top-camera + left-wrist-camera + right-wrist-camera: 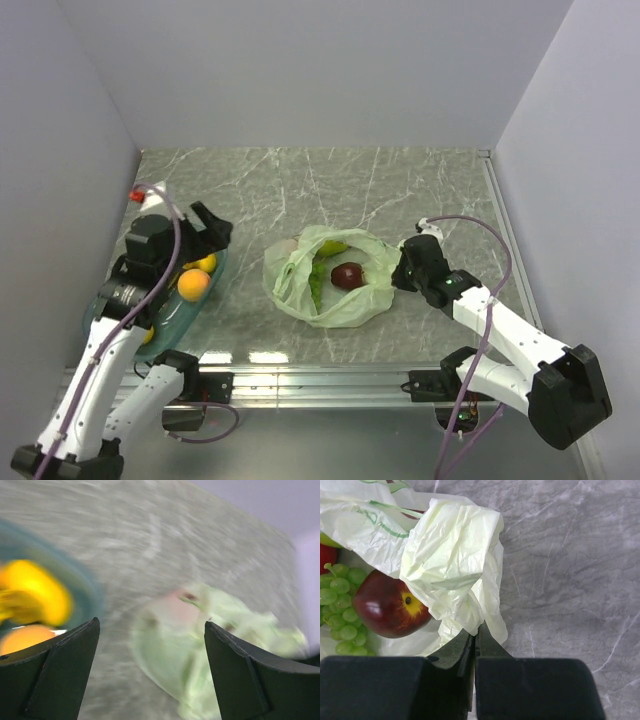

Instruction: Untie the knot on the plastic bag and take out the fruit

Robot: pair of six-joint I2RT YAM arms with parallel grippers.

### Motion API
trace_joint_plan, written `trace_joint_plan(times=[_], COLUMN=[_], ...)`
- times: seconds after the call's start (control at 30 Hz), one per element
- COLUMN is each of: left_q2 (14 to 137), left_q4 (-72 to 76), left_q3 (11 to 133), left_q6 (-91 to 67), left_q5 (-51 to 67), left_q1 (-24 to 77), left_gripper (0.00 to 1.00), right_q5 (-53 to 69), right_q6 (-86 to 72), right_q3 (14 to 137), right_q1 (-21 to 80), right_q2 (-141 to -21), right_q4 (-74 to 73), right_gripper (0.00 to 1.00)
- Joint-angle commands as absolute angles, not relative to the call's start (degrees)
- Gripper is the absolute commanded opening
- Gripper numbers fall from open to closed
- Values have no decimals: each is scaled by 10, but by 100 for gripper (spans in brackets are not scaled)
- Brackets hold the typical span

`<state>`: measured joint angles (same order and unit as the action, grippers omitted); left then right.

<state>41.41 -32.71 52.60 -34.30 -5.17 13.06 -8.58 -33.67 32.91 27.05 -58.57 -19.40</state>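
Observation:
The pale-green plastic bag (330, 300) lies open at the table's middle; no tied knot shows. Inside it are a red apple (347, 275), a bunch of green grapes (318, 285) and a yellow-green fruit (335, 247). My right gripper (399, 270) is shut on the bag's right rim. In the right wrist view it (476, 629) pinches the crumpled plastic (450, 555), with the apple (390, 607) and grapes (340, 605) to the left. My left gripper (213, 228) is open and empty, left of the bag, over the tray's far end. Its view is blurred, with the bag (200, 650) between the fingers.
A teal-blue tray (212, 285) at the left holds a yellow lemon (205, 263) and a round orange fruit (193, 285); both show blurred in the left wrist view, lemon (35, 597), orange fruit. Grey walls enclose the marble table (330, 180).

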Motion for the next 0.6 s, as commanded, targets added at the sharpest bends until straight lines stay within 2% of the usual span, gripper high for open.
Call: trace_joint_plan(times=[0.0,0.13,0.2,0.37,0.47,0.57], left_q2=[446,511,548,686,764,816], left_q4=[-247,-195,-192,-209,-218,-207], left_q3=[566,599,625,694,728,735], left_q6=[-356,-310,-273,-155,-109,-70], left_q5=[55,24,22,-71,-82,-44], left_q1=[200,353,395,543,567,574], left_gripper=[90,88,88,93,94,94], right_q5=[-89,-73,-69,-69,-69,-68], right_q6=[-352,-365,-366,-360,-359,-358], right_q3=[322,301,297,297,298,301], right_q1=[261,257,255,254,253,253], right_q2=[-588,-580,-579,-562,-552,-551], right_q4=[-188,-172,-171,-174,-178,-181], right_gripper=[0,0,0,0,0,0])
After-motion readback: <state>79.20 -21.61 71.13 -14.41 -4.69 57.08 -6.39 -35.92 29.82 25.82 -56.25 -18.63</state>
